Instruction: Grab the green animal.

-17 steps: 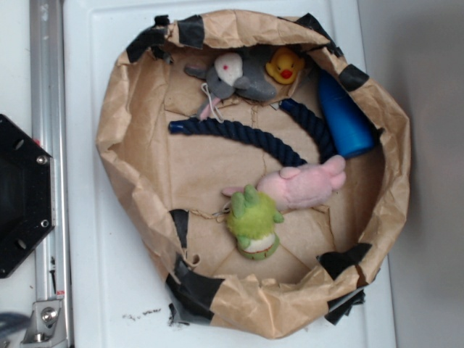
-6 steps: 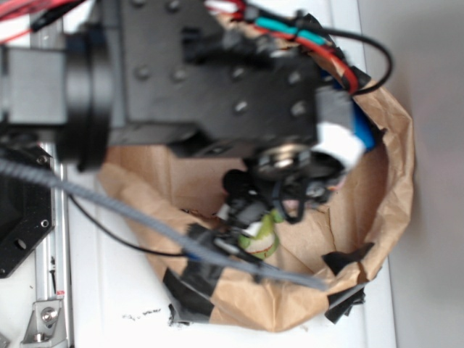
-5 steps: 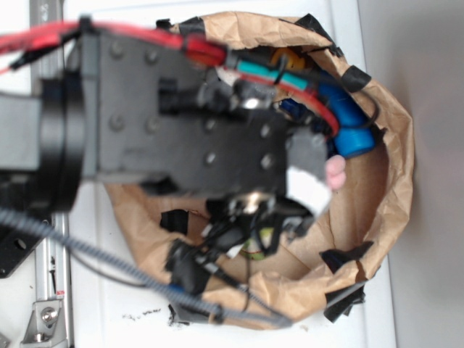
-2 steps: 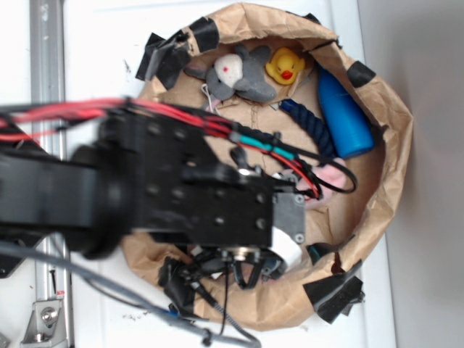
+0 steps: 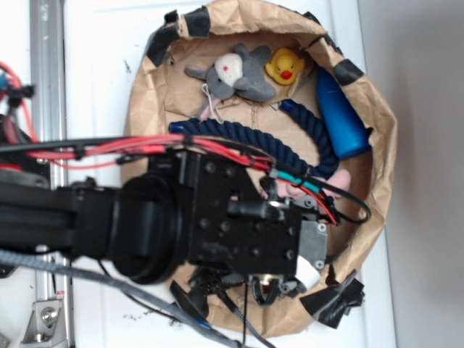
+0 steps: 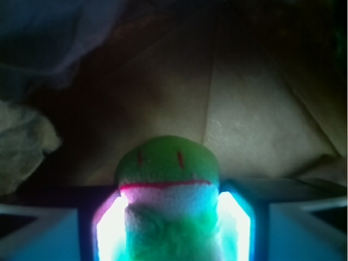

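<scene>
green animal [image 6: 168, 190] btwn gripper [image 6: 173, 228] jaws, touching

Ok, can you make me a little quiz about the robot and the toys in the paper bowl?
1. True or false: in the wrist view, the green animal sits between the two fingers of the gripper.
2. Which toy lies right beside the grey plush animal at the top of the paper bowl? A) a red car B) the yellow duck C) a ball
3. Fill in: the dark blue ____ curves across the bowl's floor, near the blue bottle.

Key: 1 true. 2 B. 3 rope.
</scene>
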`<state>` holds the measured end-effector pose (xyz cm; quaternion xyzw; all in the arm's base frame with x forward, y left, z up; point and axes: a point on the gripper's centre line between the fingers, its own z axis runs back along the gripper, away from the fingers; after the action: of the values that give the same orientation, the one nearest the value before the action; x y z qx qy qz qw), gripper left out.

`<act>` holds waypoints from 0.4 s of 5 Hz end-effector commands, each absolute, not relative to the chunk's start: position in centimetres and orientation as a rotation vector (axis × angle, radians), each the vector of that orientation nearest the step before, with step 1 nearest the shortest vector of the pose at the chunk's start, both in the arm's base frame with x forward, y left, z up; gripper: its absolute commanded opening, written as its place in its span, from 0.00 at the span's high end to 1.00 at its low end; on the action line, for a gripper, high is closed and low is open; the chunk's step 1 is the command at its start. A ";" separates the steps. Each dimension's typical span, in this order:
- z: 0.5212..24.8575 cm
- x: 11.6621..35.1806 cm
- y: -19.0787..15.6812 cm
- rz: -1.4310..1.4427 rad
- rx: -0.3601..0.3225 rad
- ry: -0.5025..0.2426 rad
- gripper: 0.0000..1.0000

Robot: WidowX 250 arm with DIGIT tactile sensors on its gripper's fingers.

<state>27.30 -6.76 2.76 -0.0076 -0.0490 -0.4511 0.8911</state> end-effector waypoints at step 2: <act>15.0 26.6 1.3 -0.515 0.057 -0.099 1.00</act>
<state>26.85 1.27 13.13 0.0169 -0.0157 -0.2601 0.9653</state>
